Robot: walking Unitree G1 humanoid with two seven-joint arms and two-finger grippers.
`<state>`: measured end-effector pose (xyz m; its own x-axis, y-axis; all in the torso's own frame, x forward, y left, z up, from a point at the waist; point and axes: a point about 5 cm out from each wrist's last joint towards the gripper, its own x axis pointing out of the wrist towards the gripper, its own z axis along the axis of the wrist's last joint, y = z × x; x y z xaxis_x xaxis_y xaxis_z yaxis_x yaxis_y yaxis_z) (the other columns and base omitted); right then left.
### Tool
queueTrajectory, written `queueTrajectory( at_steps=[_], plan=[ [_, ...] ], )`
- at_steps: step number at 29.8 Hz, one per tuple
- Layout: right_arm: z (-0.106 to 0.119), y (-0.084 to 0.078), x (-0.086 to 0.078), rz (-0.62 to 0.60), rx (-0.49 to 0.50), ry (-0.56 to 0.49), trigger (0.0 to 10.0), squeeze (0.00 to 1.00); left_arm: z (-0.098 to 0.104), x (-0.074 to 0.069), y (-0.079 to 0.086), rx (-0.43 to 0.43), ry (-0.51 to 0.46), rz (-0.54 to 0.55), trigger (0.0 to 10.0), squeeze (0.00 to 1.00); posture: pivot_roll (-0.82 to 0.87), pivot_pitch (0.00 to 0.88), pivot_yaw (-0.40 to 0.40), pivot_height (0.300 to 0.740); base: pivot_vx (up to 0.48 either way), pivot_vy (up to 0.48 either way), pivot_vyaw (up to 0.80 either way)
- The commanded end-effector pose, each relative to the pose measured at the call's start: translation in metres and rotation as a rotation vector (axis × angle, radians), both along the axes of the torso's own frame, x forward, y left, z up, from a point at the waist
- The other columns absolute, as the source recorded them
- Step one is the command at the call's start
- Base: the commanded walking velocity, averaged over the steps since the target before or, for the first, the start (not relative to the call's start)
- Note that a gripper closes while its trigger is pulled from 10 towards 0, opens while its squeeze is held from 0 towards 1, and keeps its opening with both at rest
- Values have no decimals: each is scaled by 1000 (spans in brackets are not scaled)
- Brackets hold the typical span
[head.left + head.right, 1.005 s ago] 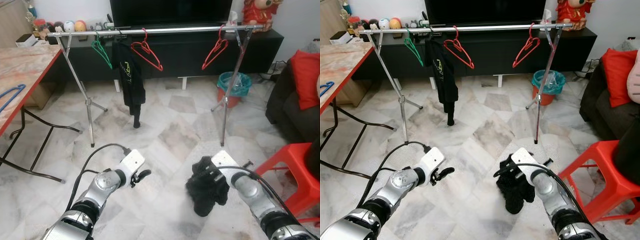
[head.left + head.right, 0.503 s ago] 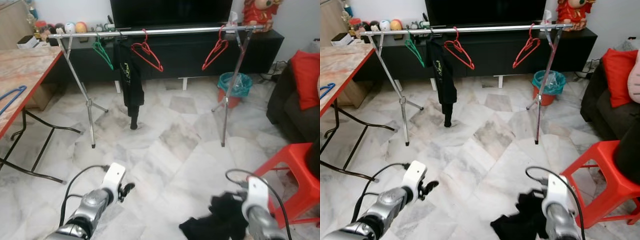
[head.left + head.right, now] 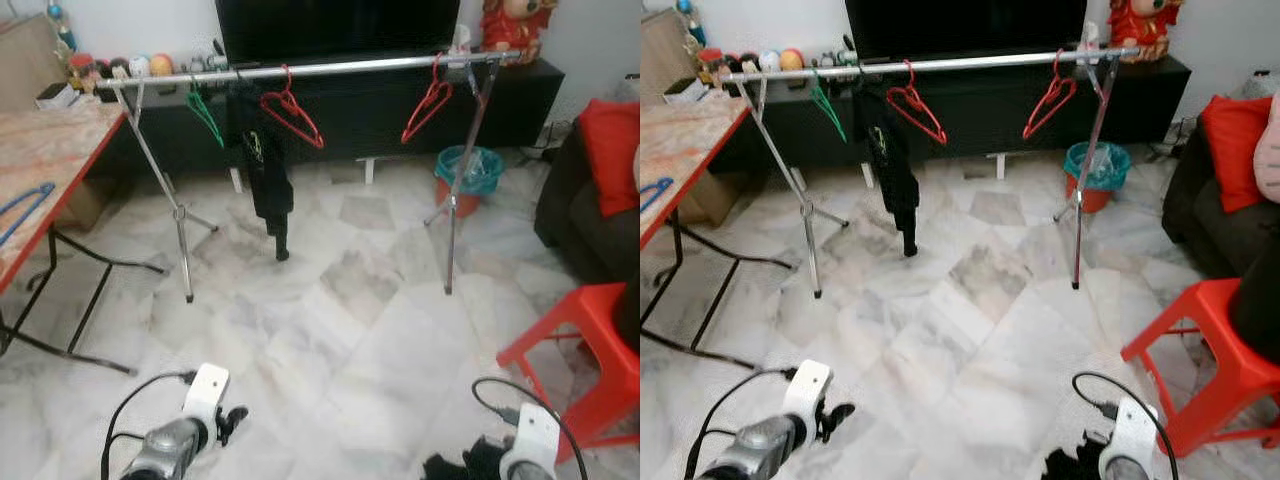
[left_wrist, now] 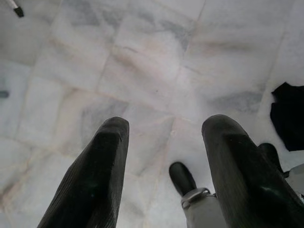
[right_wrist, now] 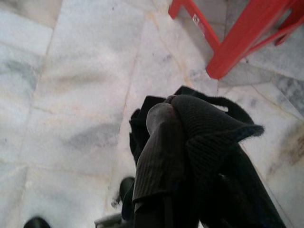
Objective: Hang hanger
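Right gripper [image 5: 166, 137], low over the marble floor [image 3: 380, 340] beside the red stool [image 3: 590, 340], is clamped on a black knitted garment [image 5: 213, 142], crumpled and draped over its fingers. Left gripper [image 4: 164, 156] hangs low with fingers spread, holding nothing. Red hanger [image 3: 292, 108], a thin plastic frame, hangs on the clothes rail [image 3: 340, 68] near a black shirt [image 3: 265, 170].

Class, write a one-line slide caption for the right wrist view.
Right end effector shut on a black garment above a marble floor, red stool leg nearby.
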<state>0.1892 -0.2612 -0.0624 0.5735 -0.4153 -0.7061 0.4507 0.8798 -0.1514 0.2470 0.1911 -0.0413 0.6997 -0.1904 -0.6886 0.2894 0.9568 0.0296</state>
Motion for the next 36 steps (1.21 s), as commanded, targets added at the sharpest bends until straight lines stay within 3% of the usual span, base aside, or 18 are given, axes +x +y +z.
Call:
queueTrajectory(
  at_steps=[1, 36],
  plan=[
    [5, -4, 5, -13, -13, -30, 10000, 0, -1, -2, 11, 16, 15, 50, 10000, 0, -56, 0, 68, 740, 356, 0, 0],
    [14, -15, 14, -28, -37, -66, 10000, 0, 1, 0, 8, 0, 4, 74, 10000, 0, -51, 0, 60, 740, 402, 0, 0]
  ],
)
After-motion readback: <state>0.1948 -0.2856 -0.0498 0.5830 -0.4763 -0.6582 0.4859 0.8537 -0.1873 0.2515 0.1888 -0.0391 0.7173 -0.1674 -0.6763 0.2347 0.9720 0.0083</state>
